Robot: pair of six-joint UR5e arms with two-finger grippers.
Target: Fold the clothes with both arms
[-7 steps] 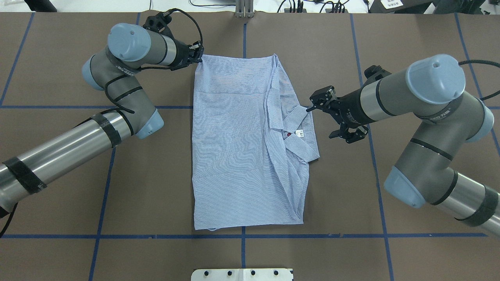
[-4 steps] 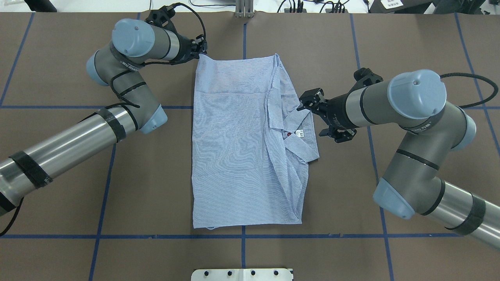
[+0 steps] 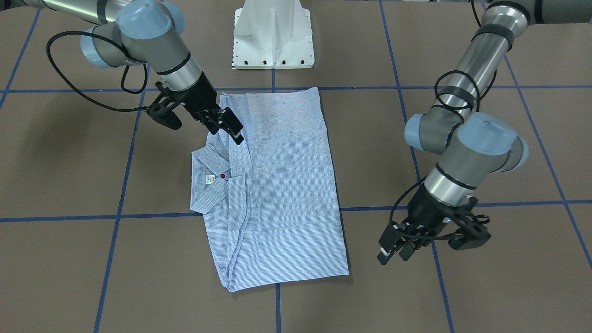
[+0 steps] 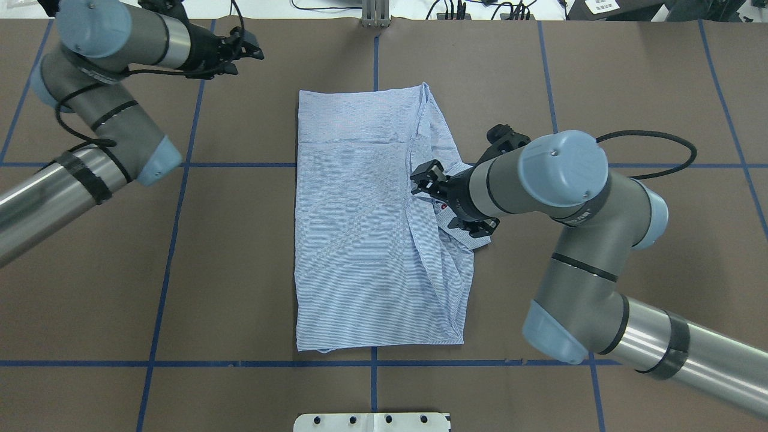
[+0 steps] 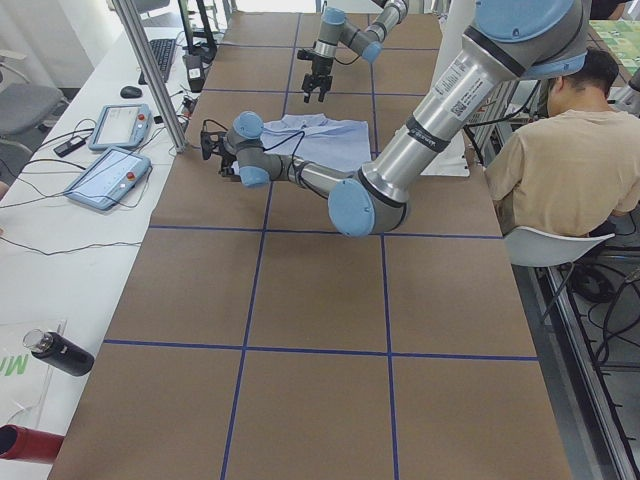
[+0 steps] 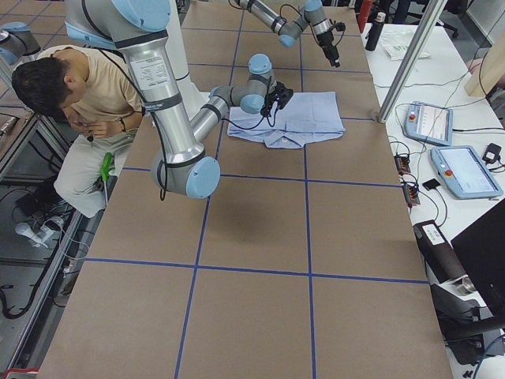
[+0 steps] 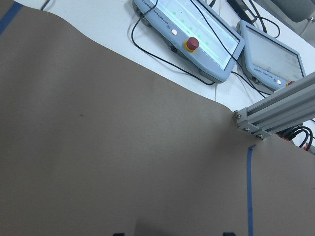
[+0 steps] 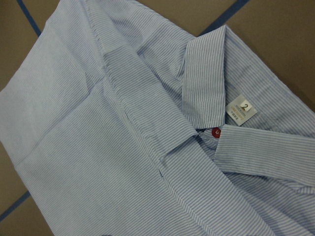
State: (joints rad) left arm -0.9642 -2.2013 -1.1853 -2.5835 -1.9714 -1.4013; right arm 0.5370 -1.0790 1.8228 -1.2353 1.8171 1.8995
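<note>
Right gripper (image 4: 447, 201) has swung directly above the collar (image 3: 203, 182) of the light blue-and-white striped shirt (image 4: 354, 240), jaws spread, empty; left gripper (image 4: 249, 53), likewise open and bare, has withdrawn far.

Only one mark is legible on the shirt's tag.
The white neck label (image 8: 240, 108), beside the collar (image 8: 204, 78) of the striped shirt (image 8: 98, 128), carries a printed "2". The finer lines beneath it are too small to read, as is the lettering on the right arm (image 4: 579, 219).
</note>
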